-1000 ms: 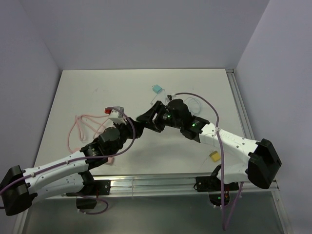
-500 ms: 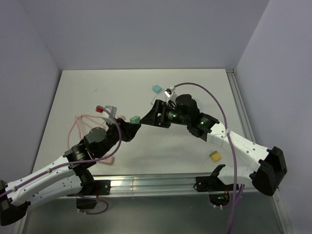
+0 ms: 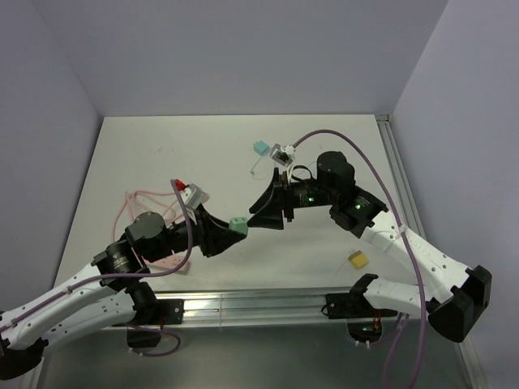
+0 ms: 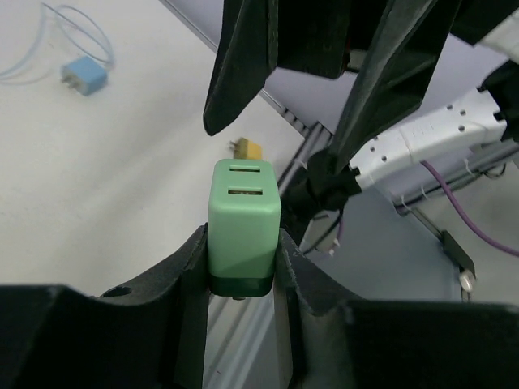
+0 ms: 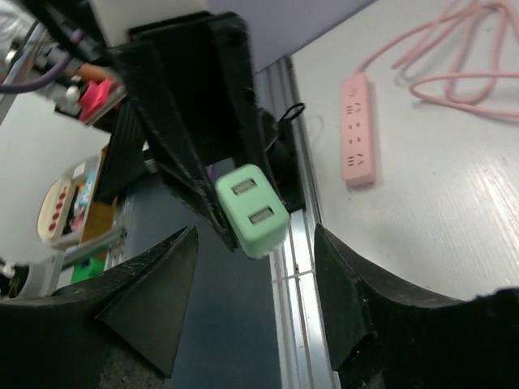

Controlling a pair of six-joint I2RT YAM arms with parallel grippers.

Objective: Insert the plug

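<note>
Mint-green, boxy, twin-slotted plug (image 4: 243, 219) in left claw (image 4: 242, 258)

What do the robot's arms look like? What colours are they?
The left arm and right arm are white with chunky black joints. A purple cable loops along each. Tiny green lights glow on the right arm. The left gripper and right gripper are black, with pointy wedge-shaped fingers.

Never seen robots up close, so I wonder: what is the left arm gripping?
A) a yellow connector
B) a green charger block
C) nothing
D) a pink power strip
B: the left gripper is shut on the green charger block, while the pink power strip lies on the table.
</note>
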